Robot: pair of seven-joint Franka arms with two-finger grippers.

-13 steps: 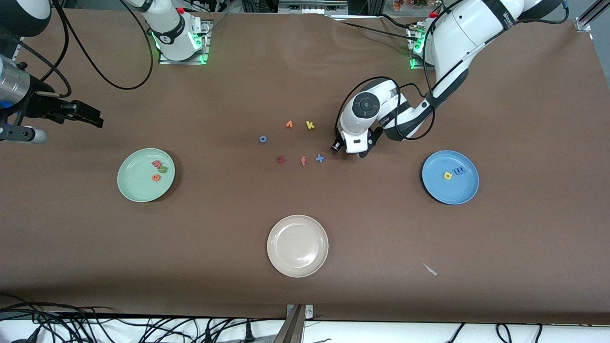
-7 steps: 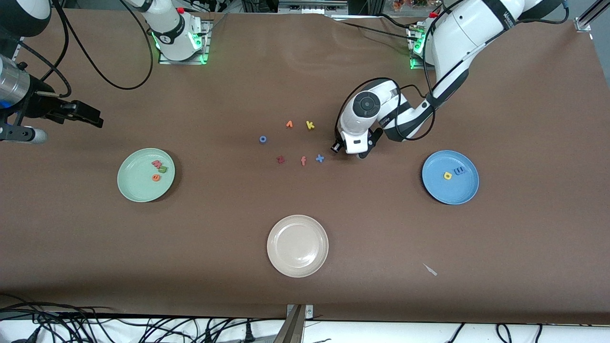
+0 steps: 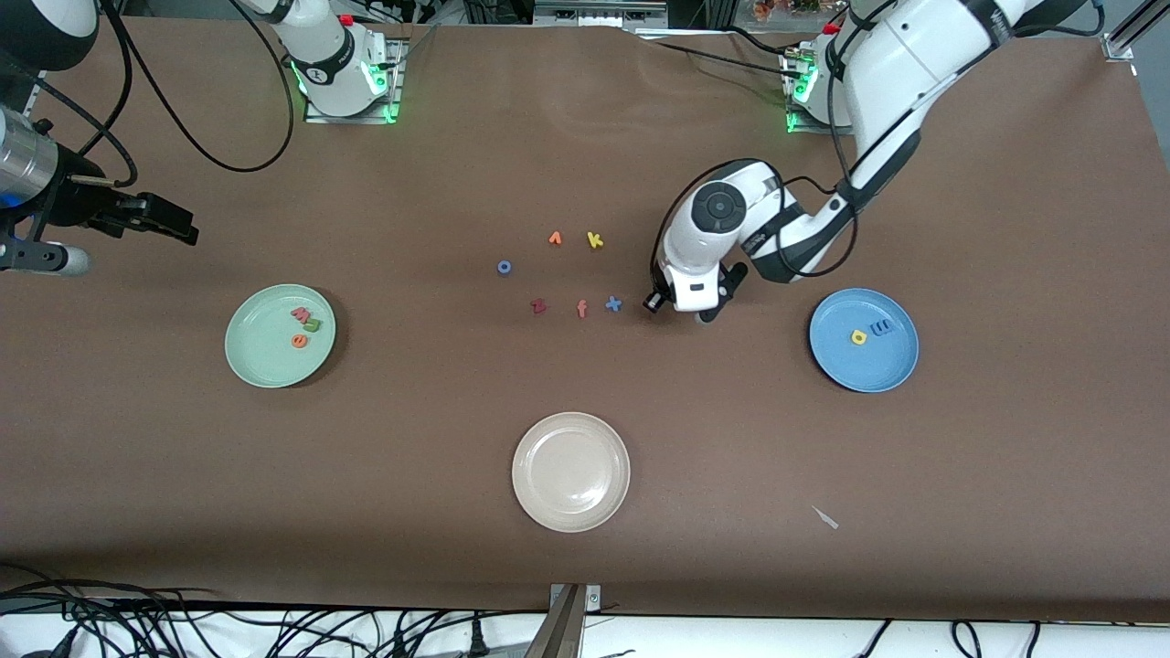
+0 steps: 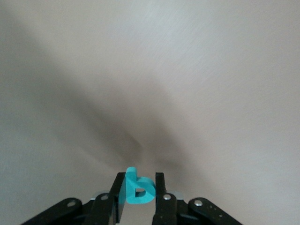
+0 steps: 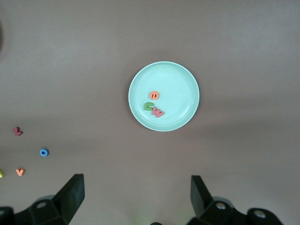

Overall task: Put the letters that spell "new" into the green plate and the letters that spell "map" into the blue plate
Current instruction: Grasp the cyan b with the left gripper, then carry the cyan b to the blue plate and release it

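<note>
In the left wrist view the teal "p" stands pinched between the fingers of my left gripper, a little above the bare brown table. From the front, the left gripper is over the table between the loose letters and the blue plate. That plate holds the yellow "a" and the blue "m". The green plate holds the "w", "n" and "e". My right gripper waits open, high up near the green plate.
A cream-white plate lies nearest the front camera at mid-table. Loose letters sit in the middle: blue "o", orange "v", yellow "k", a dark red letter, orange "f", blue "x". A white scrap lies near the front edge.
The left gripper has shut on the teal "p" and shifted slightly toward the blue plate with it. The right arm has not moved.
</note>
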